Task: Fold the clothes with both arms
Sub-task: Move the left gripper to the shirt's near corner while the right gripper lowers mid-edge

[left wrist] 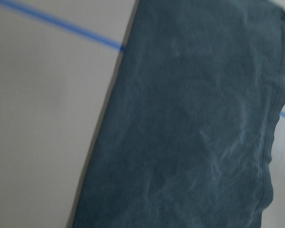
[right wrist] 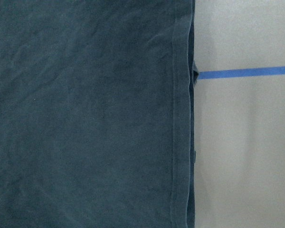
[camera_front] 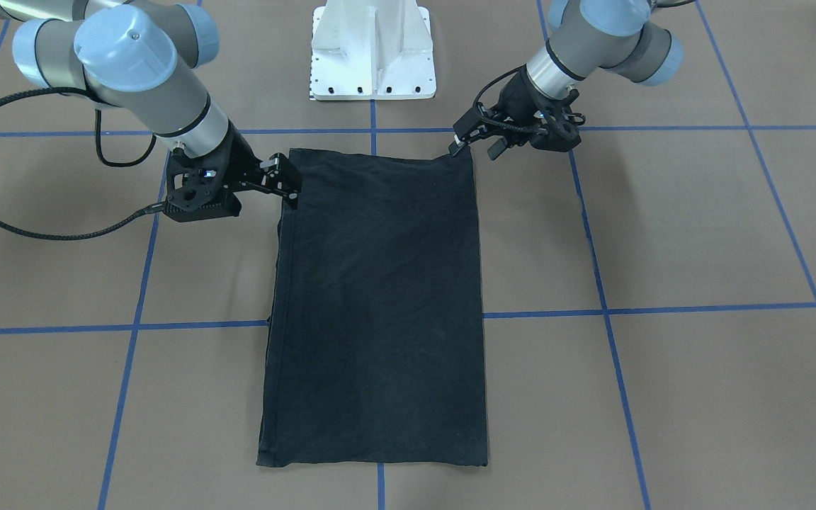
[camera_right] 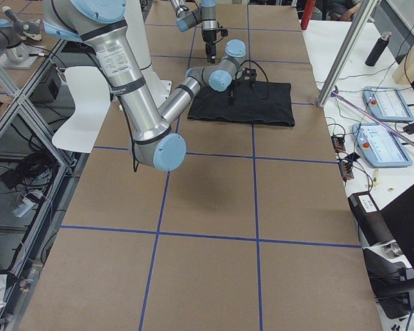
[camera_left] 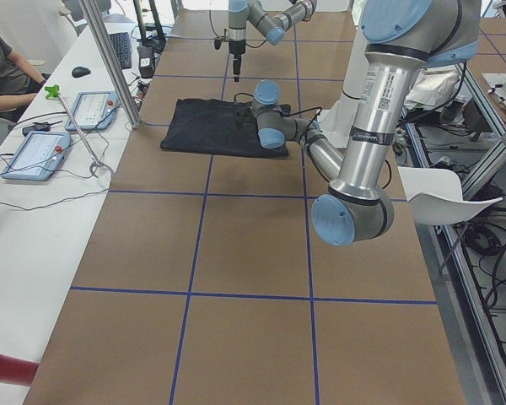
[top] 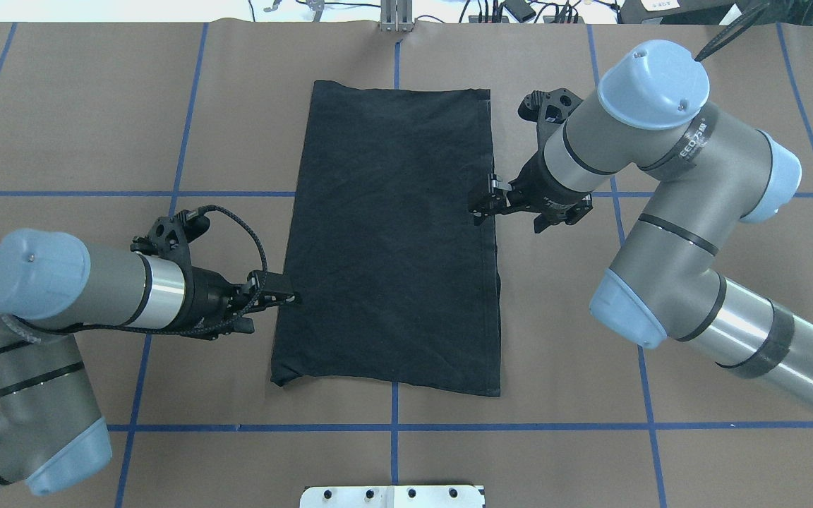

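Front view: T-shirt lay flat, folded oblong, bench centre. Left claw at its 1 o'clock corner, right claw at 11, both apart. Overhead: claws at side hems. Risk: grabbing one layer would skew fold.

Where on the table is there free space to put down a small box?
Free: the table on both sides of the T-shirt, away from the robot. Crowded: beside the shirt nearer the robot, where the left gripper and right gripper hang.
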`<state>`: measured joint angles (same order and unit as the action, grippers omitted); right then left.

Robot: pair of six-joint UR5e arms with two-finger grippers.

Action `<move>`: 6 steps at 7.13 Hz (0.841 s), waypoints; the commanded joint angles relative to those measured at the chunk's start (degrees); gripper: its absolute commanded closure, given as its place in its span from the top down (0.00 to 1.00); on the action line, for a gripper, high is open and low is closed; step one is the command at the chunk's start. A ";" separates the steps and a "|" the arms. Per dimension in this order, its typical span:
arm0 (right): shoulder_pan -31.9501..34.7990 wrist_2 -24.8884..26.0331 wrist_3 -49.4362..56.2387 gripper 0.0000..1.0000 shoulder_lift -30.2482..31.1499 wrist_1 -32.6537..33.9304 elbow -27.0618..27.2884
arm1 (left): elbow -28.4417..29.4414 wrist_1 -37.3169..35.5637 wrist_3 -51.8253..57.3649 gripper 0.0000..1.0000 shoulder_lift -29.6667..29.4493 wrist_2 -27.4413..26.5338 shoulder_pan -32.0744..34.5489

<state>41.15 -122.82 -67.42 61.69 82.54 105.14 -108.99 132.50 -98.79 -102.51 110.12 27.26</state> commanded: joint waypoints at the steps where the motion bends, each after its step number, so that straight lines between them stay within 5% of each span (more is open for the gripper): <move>1: -1.51 0.03 -1.83 1.00 3.07 -2.62 3.13 | 0.96 0.04 -1.85 1.00 1.17 -3.42 -4.49; 2: -2.47 -0.14 -4.88 1.00 5.00 -9.00 2.62 | 1.58 0.03 -1.85 0.99 1.35 -3.34 -4.59; 6: -3.62 -0.14 -5.44 1.00 5.19 -10.47 2.44 | 3.61 0.03 -1.93 0.99 1.00 -3.42 -6.34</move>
<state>37.61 -122.94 -72.81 66.81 72.19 107.59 -105.70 132.54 -100.66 -101.30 106.71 21.55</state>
